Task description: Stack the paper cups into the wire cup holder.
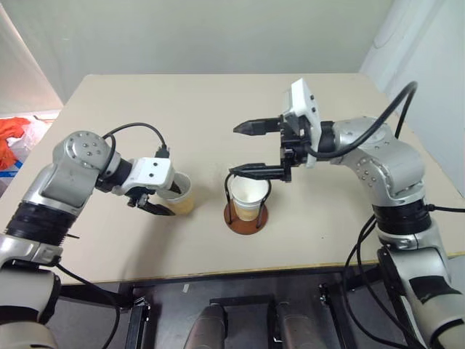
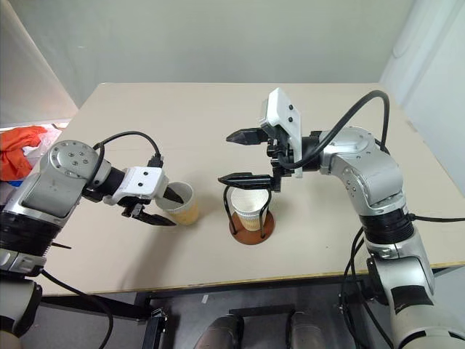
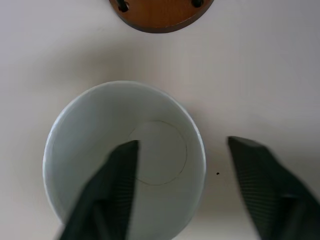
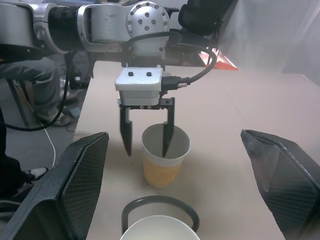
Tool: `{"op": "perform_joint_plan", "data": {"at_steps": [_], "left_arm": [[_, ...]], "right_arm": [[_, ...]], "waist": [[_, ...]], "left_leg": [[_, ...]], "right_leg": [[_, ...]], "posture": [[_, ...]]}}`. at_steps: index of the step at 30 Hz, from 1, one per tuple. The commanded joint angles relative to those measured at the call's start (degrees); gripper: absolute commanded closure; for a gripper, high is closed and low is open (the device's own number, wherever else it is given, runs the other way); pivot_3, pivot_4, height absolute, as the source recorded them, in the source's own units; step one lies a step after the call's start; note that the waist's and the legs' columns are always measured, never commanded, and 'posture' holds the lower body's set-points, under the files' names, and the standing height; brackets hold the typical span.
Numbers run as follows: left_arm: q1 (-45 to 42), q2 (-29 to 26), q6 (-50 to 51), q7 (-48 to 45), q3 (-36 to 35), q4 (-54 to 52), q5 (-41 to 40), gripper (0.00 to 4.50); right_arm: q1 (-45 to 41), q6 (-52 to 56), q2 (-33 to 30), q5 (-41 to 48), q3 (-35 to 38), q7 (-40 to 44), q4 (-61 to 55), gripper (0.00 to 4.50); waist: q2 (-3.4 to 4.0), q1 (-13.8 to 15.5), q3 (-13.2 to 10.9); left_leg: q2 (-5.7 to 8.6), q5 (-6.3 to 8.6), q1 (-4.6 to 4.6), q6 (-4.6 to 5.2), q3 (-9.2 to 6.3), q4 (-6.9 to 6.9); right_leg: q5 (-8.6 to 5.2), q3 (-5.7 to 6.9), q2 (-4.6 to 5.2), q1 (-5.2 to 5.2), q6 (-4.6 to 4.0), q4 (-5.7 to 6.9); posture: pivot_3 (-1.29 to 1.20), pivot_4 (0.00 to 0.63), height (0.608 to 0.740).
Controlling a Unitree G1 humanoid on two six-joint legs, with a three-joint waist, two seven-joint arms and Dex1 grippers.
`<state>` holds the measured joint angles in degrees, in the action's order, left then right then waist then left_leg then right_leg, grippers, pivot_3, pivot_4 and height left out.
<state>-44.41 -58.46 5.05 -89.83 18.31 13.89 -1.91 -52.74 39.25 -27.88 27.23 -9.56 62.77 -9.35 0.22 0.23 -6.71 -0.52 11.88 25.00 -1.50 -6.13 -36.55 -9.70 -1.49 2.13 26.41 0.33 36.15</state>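
Meanwhile the left gripper [image 2: 166,207] jaws straddle a tapered paper cup's [image 2: 182,206] rolled rim, unclosed; right gripper [image 2: 234,156] jaws gape empty.

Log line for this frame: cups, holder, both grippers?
left gripper: straddling loose paper cup wall, one finger inside | right gripper: open, empty, above wire cup holder | holder: one cup seated
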Motion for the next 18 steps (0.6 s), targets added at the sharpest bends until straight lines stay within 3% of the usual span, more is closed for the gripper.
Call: {"op": "perform_joint_plan", "data": {"at_steps": [1, 5, 8, 12, 18], "left_arm": [[-1.09, -0.14, -0.12, -2.46, -0.93, -1.07, -0.34, 3.0], [-1.38, 0.14, 0.51, -2.61, -0.93, -1.44, -0.82, 4.38], [-1.21, -0.65, 1.86, -2.67, -0.45, -2.81, -3.96, 4.46], [-3.33, -2.6, 4.47, -2.67, -0.51, -4.78, -10.44, 4.46], [-18.61, -5.58, 6.76, -2.67, 1.3, -1.13, -23.45, 4.46]], "right_arm": [[0.15, -0.19, -0.74, 1.24, 1.67, -0.63, -2.64, 0.0], [0.34, -0.32, -1.13, 1.3, 1.37, -0.53, -2.97, 0.0], [0.88, -0.21, -2.72, 1.52, 1.57, 0.83, -3.21, 0.0], [5.17, -0.13, -11.8, 3.63, 3.75, 7.88, -5.9, 0.0], [17.3, -3.98, -23.23, 4.8, 13.65, 11.4, -6.86, 0.0]], "waist": [[0.0, 0.0, 0.0], [0.0, 0.0, 0.0], [0.0, 0.0, 0.0], [-0.04, 0.71, 0.02], [-0.15, 1.41, -0.02]], "left_leg": [[0.0, 0.0, 0.0, 0.0, 0.0, 0.0], [0.0, -0.01, 0.0, 0.02, 0.0, -0.06], [0.0, -0.02, 0.0, 0.03, 0.0, -0.07], [0.01, 0.0, 0.08, 0.06, -0.01, -0.11], [0.05, 0.08, 0.31, 0.16, 0.0, -0.45]], "right_leg": [[0.0, 0.0, 0.0, 0.0, 0.0, 0.0], [0.02, 0.0, 0.0, -0.02, 0.04, 0.0], [0.03, 0.0, 0.0, -0.02, 0.05, 0.0], [0.03, 0.04, 0.0, -0.08, 0.06, -0.09], [0.17, 0.01, 0.02, -0.14, 0.32, -0.23]], "posture": [[0.0, 0.15, 0.74], [0.0, 0.15, 0.74], [0.0, 0.15, 0.74], [0.0, 0.15, 0.74], [0.0, 0.15, 0.74]]}}
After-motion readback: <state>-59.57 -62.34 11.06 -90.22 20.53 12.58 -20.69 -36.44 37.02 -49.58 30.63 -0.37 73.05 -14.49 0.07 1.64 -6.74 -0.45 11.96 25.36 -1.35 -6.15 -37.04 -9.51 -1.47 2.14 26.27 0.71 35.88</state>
